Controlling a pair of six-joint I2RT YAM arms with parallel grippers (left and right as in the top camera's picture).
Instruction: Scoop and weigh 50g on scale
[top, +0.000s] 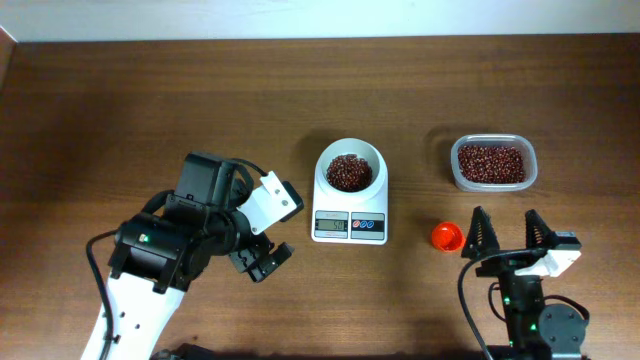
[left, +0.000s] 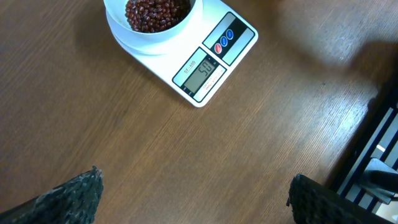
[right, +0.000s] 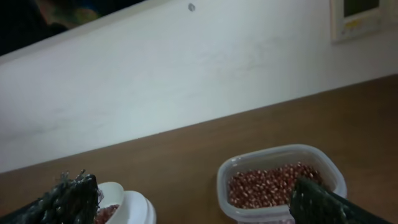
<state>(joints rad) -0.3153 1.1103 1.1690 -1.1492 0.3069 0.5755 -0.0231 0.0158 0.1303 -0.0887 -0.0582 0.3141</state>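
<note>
Brown wooden tabletop (top: 150, 100) fills the view. Near the middle sits the white scale (top: 349, 237), with a grey screen (top: 331, 225) and two blue buttons and a red one. A round white bowl (top: 322, 170) stands on it, and little red-brown beans (top: 349, 172) lie in the bowl. To the right is a clear tub (top: 455, 165) with more beans. An orange scoop (top: 446, 236) lies near the tub, just beside the right fingers (top: 480, 235). They are wide open and hold nothing. The left fingers (left: 68, 199), left of the scale, are wide open and empty too.
</note>
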